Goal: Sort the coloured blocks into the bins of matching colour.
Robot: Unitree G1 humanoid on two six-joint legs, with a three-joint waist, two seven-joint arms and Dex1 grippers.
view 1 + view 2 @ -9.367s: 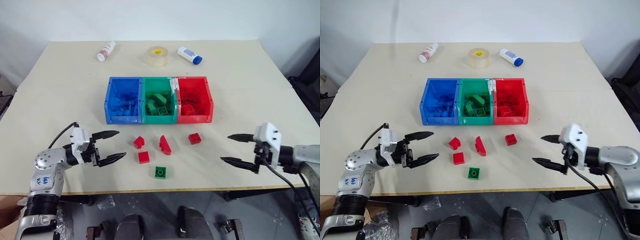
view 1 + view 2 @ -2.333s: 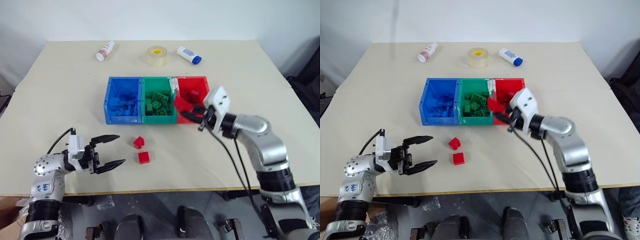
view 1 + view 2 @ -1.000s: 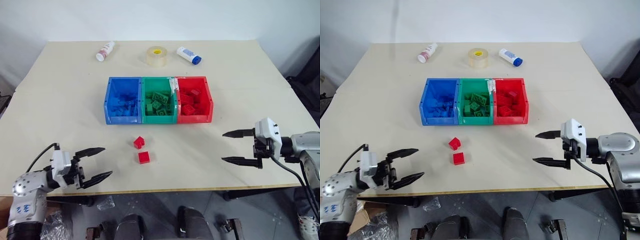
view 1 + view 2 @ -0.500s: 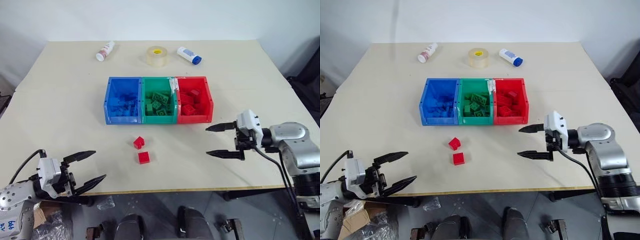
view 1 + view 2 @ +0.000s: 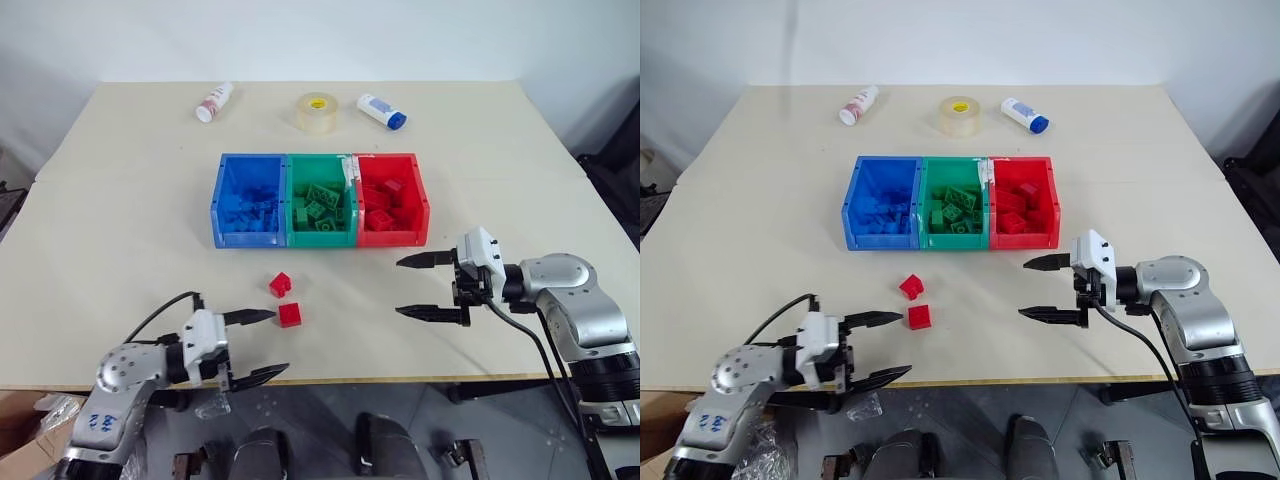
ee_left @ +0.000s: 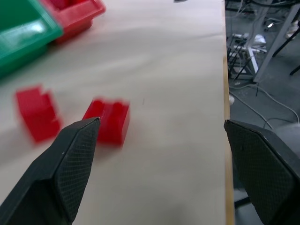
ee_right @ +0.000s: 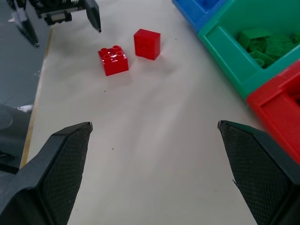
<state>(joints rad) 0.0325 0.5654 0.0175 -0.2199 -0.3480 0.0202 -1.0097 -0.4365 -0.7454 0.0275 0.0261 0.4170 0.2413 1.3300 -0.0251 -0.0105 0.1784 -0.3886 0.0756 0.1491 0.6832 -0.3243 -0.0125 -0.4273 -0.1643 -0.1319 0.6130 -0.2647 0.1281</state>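
Note:
Two red blocks lie on the table in front of the bins: a wedge-like one [image 5: 280,285] and a square studded one [image 5: 290,315]. The joined bins stand in a row behind them, blue [image 5: 215,212], green [image 5: 320,239] and red [image 5: 392,239], each holding blocks of its own colour. My left gripper [image 5: 278,342] is open at the table's front edge, its upper fingertip just left of the square red block [image 6: 108,121]. My right gripper [image 5: 398,287] is open and empty, pointing left, right of the blocks and in front of the red bin.
Two white bottles [image 5: 213,102] [image 5: 380,111] and a tape roll [image 5: 314,112] lie at the far side of the table. The table's front edge [image 5: 420,378] runs just below my left gripper.
My left gripper has swung right along the front edge, up to the square red block. The right gripper has shifted left. Both stay open and the blocks have not moved.

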